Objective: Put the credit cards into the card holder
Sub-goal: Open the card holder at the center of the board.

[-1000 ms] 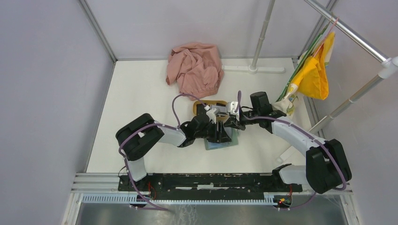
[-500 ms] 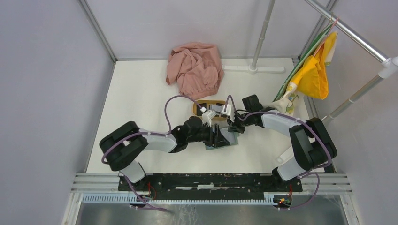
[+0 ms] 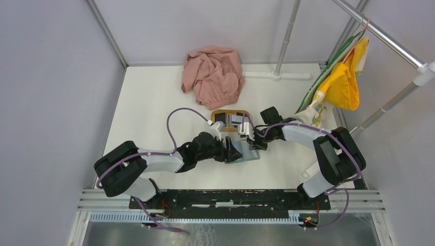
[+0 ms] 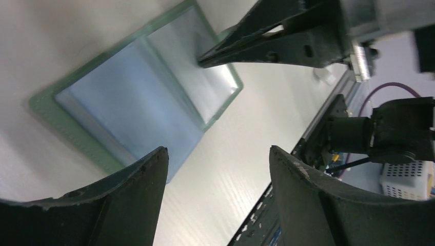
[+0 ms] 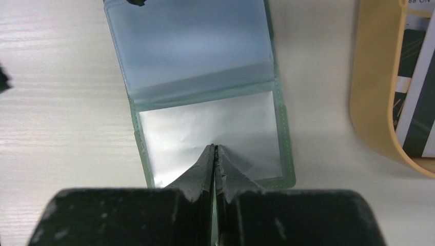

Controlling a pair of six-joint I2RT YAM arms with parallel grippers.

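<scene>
1. So, the card holder (image 3: 248, 155) is lying wide open and flat on the white table (image 3: 154, 113), inside face up. It's about mid-table, just on the near side of the oval wooden tray (image 3: 230, 111), with a strip of bare table between them.
2. Right wrist view: the holder (image 5: 205, 77) has a green edge, a blue-grey half further from the camera and a pale silvery half closer in.
3. Right gripper (image 3: 255, 145) is closed, fingers tip to tip. The tips (image 5: 214, 149) sit right on that silvery half. Can't tell if they're pinching any of the sleeve.
4. Left gripper (image 3: 234, 153) has its fingers spread wide with nothing between them. It hangs low by the holder's left side. From its own camera (image 4: 215, 154) you see the holder (image 4: 133, 102) past the fingers, and the right gripper's point (image 4: 205, 61) coming down onto it.
5. The credit cards (image 3: 233, 119) I can make out are in the tray. A dark one with a white edge (image 5: 416, 92) peeks over the tray rim (image 5: 369, 102).
6. Also around: a crumpled pink cloth (image 3: 213, 74) at the back and a yellow cloth (image 3: 343, 82) hanging on a rail at right.
</scene>
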